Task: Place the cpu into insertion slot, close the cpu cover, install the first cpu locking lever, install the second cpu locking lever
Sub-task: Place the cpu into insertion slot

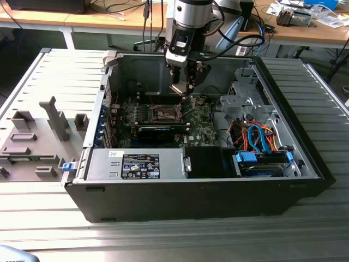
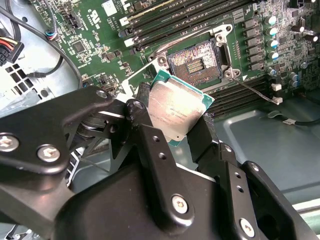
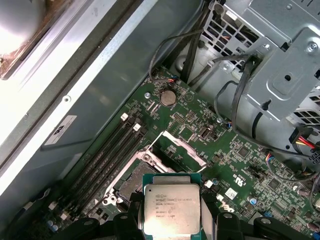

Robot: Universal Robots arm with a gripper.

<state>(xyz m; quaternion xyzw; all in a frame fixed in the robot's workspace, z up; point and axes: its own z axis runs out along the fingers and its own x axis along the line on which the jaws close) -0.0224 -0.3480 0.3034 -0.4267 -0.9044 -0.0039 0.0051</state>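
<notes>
My gripper (image 1: 182, 90) hangs inside the open computer case, shut on the cpu (image 2: 175, 107), a pale silver square plate on a green carrier board. In both wrist views the black fingers (image 2: 150, 137) clamp its two opposite edges. The cpu (image 3: 172, 207) is held tilted a little above the green board, apart from the insertion slot (image 2: 196, 62), which lies bare with a dark brownish centre and metal rim. In the exterior view the insertion slot (image 1: 168, 113) is just below and towards that view's left of the gripper. The cpu cover (image 3: 185, 148) stands swung up beside the slot. A thin locking lever (image 2: 250, 90) sticks out past the slot.
Memory slots (image 2: 165, 20) run along one side of the socket. A long black card (image 1: 158, 131) lies in front of it, with a grey labelled box (image 1: 142, 164) nearer the case's front. A metal drive cage (image 1: 248, 101) and orange and blue cables (image 1: 256, 136) crowd the exterior view's right.
</notes>
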